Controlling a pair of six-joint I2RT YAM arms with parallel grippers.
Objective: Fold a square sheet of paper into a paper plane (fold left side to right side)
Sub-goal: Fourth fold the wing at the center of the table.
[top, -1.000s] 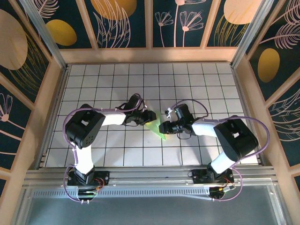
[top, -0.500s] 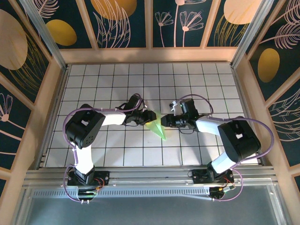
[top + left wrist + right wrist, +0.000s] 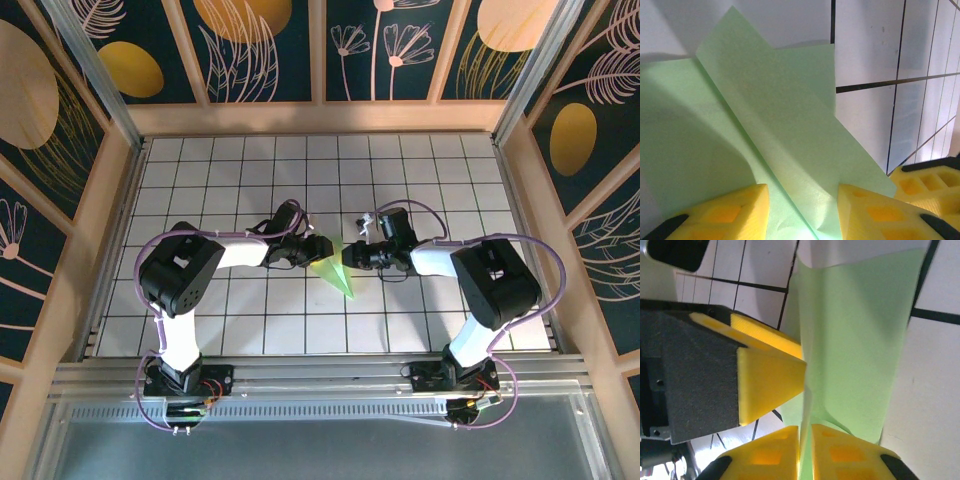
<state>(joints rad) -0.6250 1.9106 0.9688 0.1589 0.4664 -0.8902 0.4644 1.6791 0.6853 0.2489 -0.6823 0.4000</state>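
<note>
The right gripper has its two yellow fingers drawn together on a thin edge of the paper plane. Only a slit shows between them, and the pale green sheet runs into it. From that pinch the paper rises away as a green band with a soft crease along one side.

The left gripper stands with its jaws apart. The paper passes through the wide gap between them and is not clamped. One of its foam fingertips sits right against the green band in the right wrist view, though I cannot tell whether it presses on it.

From above, the two grippers meet nose to nose near the middle of the counter. The paper lies just beneath and in front of them as a narrow dart, its point aimed toward the near edge.

The step in hand looks like bringing one half across the centre crease onto the other. To do it well:

- **Arc:** the pinched edge should travel in a low, short arc, so the paper bends at the crease and does not slide.
- **Pinning:** the left fingers would best bear down close to the crease to pin the lower half.
- **Release:** the edges should meet before the pinch lets go.
- **Risk:** pulling sideways would drag the whole dart or skew the fold.
</note>
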